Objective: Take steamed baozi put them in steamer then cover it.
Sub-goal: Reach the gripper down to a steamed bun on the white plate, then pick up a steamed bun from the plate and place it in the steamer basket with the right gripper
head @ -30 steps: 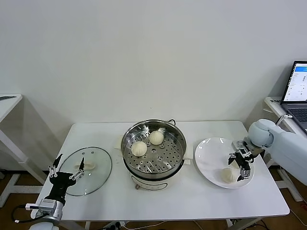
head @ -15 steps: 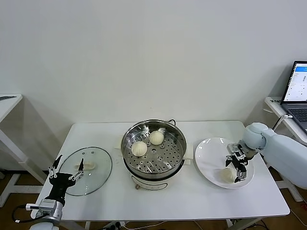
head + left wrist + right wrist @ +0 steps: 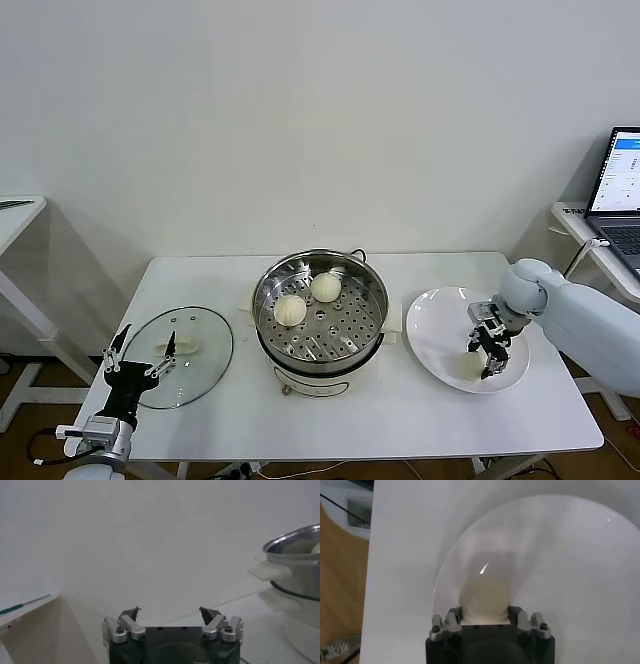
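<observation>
Black right gripper [image 3: 484,356] is down on the plate [image 3: 440,315], pinching a baozi [image 3: 485,598] between its fingers. Two more buns [image 3: 290,309] sit in the steamer [image 3: 320,308] mid-table, just left of the plate. Left gripper [image 3: 138,356] hangs spread wide over the near edge of the glass lid [image 3: 185,345], at the table's left end.

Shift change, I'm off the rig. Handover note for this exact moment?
Right gripper: shut on a cream-white steamed baozi on the flat white plate.
Left gripper: open, parked at the table's left front by the round clear glass lid.
Done: two baozi in the shiny steel steamer.
Left: move the gripped baozi over, then put the lid on.
</observation>
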Motion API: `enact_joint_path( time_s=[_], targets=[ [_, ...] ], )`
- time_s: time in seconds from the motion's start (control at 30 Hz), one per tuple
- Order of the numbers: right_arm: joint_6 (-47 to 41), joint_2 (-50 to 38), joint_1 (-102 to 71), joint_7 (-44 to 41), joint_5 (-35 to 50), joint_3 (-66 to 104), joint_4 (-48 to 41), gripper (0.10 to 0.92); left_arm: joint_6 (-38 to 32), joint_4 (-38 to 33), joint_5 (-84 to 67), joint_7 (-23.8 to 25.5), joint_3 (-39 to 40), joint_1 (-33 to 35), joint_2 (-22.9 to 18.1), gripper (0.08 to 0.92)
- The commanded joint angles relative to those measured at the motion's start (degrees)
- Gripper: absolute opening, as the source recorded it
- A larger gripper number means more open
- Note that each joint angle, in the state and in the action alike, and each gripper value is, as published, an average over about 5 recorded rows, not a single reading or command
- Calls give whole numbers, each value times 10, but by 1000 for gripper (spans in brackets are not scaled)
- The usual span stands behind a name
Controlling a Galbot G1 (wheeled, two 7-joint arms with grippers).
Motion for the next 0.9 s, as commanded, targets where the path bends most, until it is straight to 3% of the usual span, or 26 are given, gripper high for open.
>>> enact_joint_path(
  time_s=[0.03, 0.27, 0.5, 0.9],
  targets=[
    [0, -12, 16, -4, 20, 4, 7, 602, 1, -3, 1, 0, 0, 0, 1, 823],
    [7, -41, 125, -14, 72, -38, 38, 602, 3, -9, 1, 0, 5, 1, 1, 823],
    [75, -35, 326, -19, 107, -160, 105, 602, 5, -14, 3, -1, 4, 4, 4, 823],
    [230, 82, 501, 0, 120, -258, 168, 664, 6, -19, 1, 1, -9, 6, 7, 823]
  ],
)
